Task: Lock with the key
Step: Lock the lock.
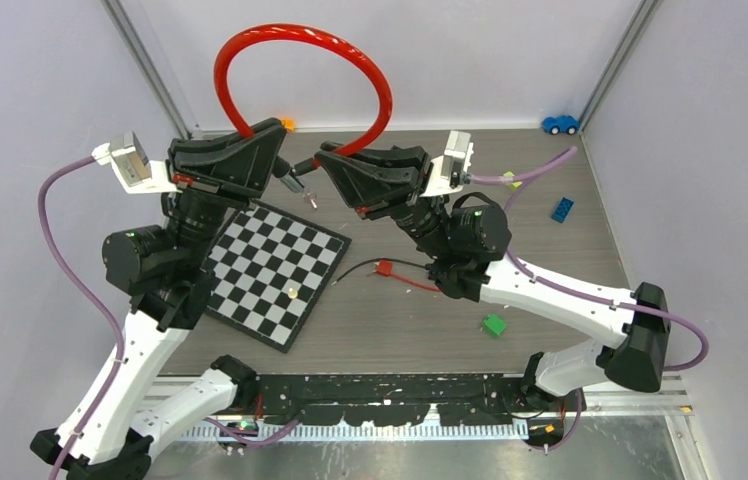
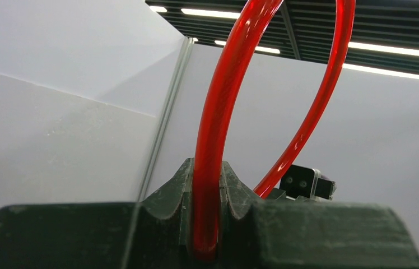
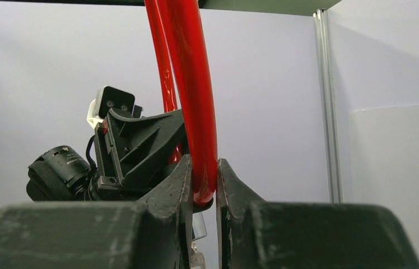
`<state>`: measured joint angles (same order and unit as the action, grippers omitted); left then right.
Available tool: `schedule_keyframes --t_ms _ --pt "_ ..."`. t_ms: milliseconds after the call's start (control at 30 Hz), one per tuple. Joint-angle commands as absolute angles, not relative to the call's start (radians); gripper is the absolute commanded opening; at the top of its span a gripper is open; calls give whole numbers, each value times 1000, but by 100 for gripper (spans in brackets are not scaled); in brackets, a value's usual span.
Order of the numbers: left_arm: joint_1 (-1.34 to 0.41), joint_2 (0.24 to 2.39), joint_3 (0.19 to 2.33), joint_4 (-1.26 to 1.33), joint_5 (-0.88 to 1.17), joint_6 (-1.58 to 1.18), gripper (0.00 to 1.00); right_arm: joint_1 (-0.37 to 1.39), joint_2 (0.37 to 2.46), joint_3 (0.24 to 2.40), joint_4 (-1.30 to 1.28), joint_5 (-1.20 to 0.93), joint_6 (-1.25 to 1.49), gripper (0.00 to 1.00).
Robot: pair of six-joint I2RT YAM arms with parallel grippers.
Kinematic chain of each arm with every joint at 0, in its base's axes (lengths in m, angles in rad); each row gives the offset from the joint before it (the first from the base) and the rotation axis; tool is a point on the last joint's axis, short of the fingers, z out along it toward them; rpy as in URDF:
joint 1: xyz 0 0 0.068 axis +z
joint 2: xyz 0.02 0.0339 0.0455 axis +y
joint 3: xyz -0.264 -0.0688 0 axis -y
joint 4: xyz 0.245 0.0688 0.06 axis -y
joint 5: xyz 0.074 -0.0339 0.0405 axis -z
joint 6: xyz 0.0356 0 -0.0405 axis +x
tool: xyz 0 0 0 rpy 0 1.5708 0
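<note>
A red cable lock point(image 1: 302, 38) arches high between both arms. My left gripper point(image 1: 268, 140) is shut on one leg of the cable; in the left wrist view the red cable point(image 2: 213, 140) runs up from between the fingers point(image 2: 176, 185). My right gripper point(image 1: 330, 160) is shut on the other end, where the cable point(image 3: 193, 101) sits pinched between the fingertips point(image 3: 229, 179). A small dark lock end with a silvery key point(image 1: 302, 188) hangs between the two grippers, and a metal piece point(image 3: 199, 227) shows just below the cable end. How the key sits in the lock is too small to tell.
A chessboard point(image 1: 270, 265) lies under the left arm with a small gold piece point(image 1: 293, 293) on it. A red connector with wires point(image 1: 385, 268), a green block point(image 1: 493, 324), a blue block point(image 1: 561, 208) and a blue toy car point(image 1: 559, 124) lie on the table.
</note>
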<state>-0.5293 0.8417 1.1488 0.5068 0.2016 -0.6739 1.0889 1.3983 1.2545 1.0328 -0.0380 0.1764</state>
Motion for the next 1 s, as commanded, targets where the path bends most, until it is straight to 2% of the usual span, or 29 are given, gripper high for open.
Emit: schedule_keyframes --t_ms 0,300,400,567,800,967 --pt "-549 855 1158 529 281 -723 0 1095 1376 1284 846 -137 123 1" --pt "-549 862 1157 541 278 -733 0 1095 1330 1245 827 -171 122 1" --pt "-549 859 1160 540 275 -732 0 1095 1318 1200 870 -162 130 7" --pt "-549 854 1163 527 272 -724 0 1095 1293 1145 903 -147 137 10" --pt "-549 855 1164 525 271 -721 0 1096 1254 1090 928 -112 126 34" --pt "-549 848 1160 519 268 -717 0 1095 1221 1060 939 -92 107 43"
